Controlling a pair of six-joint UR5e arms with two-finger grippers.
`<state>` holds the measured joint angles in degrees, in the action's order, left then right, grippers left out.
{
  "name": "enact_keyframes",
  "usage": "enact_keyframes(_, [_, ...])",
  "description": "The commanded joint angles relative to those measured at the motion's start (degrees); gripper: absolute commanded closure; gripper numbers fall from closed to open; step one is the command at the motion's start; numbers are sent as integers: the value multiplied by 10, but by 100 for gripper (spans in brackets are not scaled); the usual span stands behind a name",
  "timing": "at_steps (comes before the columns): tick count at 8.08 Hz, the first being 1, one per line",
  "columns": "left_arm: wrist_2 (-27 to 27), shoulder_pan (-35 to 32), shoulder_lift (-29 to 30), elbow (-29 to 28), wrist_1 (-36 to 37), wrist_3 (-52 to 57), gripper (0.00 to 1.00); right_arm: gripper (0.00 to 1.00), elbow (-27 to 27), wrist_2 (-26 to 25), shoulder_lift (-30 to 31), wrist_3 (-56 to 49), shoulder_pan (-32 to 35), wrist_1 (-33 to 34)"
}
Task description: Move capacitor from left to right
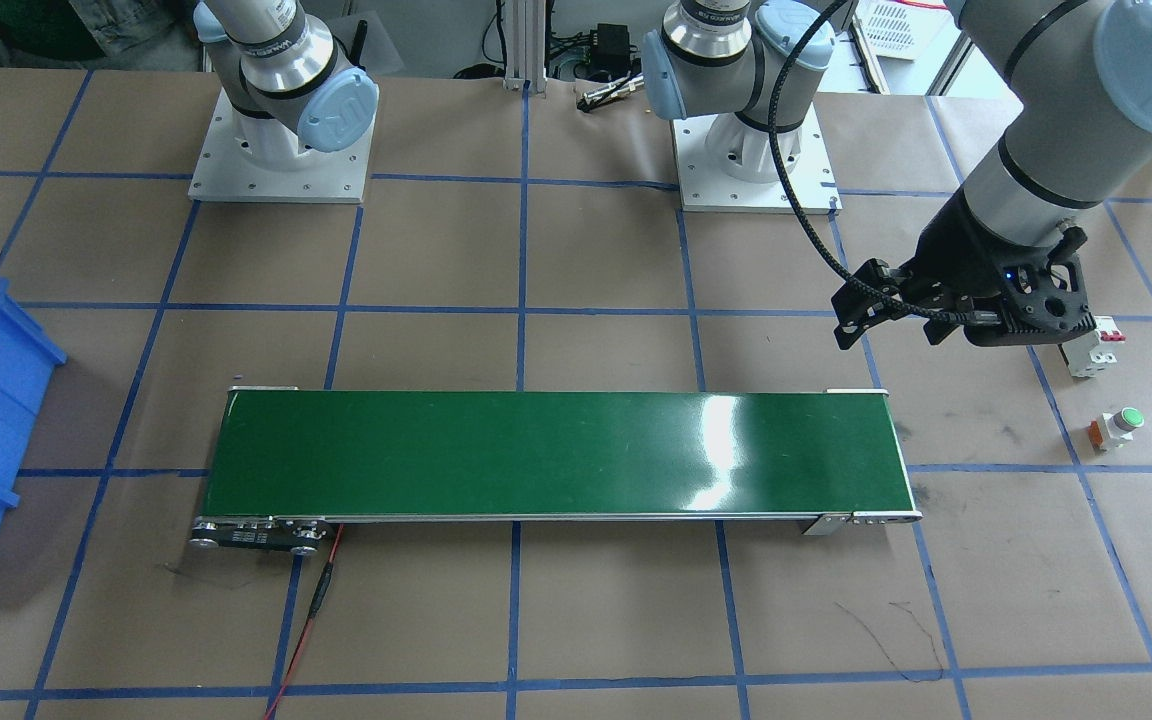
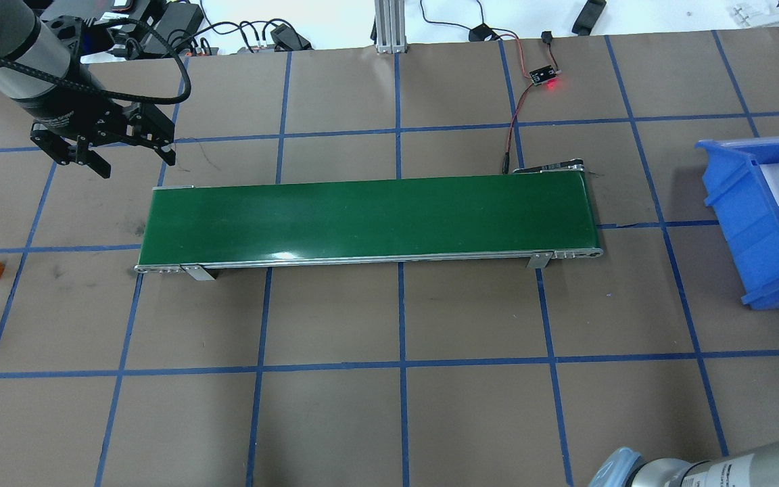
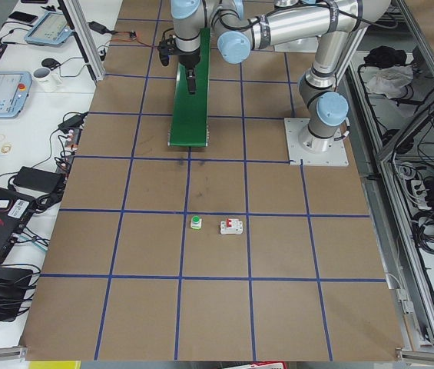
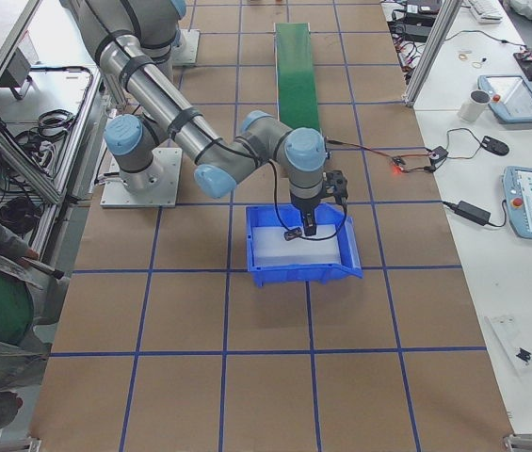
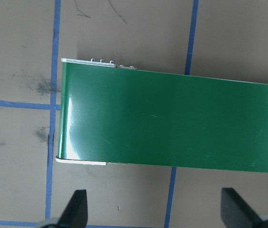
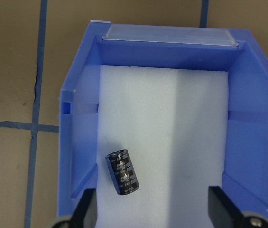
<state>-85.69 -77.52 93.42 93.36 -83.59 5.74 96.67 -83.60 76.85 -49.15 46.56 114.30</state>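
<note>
The capacitor [image 6: 123, 172], a stubby glossy black cylinder, lies on its side on the white foam inside the blue bin [image 6: 77, 142]. My right gripper [image 6: 152, 209] is open and empty, hanging straight above the bin with the capacitor below and between its fingers; it also shows in the exterior right view [image 4: 303, 224]. My left gripper [image 2: 134, 159] is open and empty, held above the left end of the green conveyor [image 2: 362, 216]. The left wrist view shows its fingertips [image 5: 77, 204] spread wide beside the belt's end [image 5: 171, 128].
A white breaker with red marks [image 1: 1094, 348] and a green-capped push-button [image 1: 1116, 428] sit on the table beyond the conveyor's left end. A small board with a red light [image 2: 544, 76] and its wires lie behind the conveyor. The blue bin [image 2: 734, 203] stands at the right end.
</note>
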Motion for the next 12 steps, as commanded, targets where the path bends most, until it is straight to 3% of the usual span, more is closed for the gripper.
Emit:
enact_keyframes(1, [1,0,0,0,0,0,0,2,-8,-6,82,39,4,-73])
enact_keyframes(4, [2,0,0,0,0,0,0,0,-20,-9,155,148,64,-131])
enact_keyframes(6, [2,0,0,0,0,0,0,0,-48,-9,161,243,139,-183])
enact_keyframes(12, [2,0,0,0,0,0,0,0,-51,-9,165,432,317,-183])
